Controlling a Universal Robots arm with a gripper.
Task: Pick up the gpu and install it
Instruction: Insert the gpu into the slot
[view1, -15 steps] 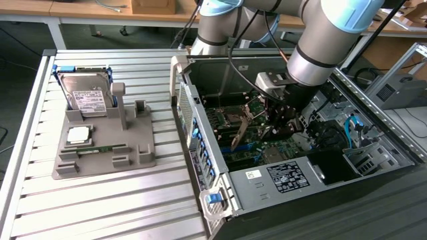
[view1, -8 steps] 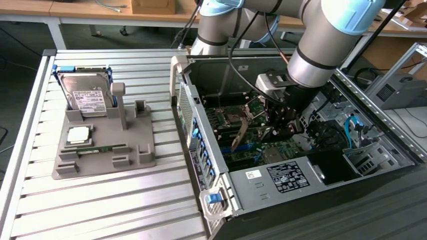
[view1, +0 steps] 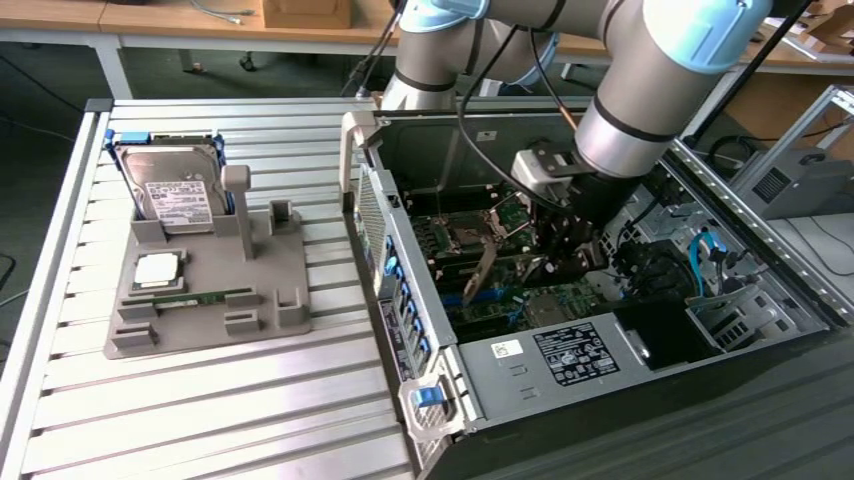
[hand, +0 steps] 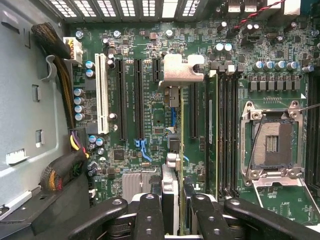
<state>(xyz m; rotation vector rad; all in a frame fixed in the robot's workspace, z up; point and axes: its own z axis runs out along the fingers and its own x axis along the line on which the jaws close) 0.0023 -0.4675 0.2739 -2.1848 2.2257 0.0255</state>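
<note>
The fingers (hand: 150, 220) grasp the gpu (hand: 170, 187) edge-on inside the open case (view1: 561, 372) at the exterior view's right. It sits over the motherboard (hand: 150, 107) slots, its silver bracket (hand: 182, 67) toward the vented wall.

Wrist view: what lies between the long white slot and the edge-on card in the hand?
In the wrist view, two long black slots and one short black slot on the green motherboard separate the white slot from the gpu card.

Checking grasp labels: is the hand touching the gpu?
Touching. The wrist view shows the gpu edge-on, pinched between the fingers of the hand.
</note>
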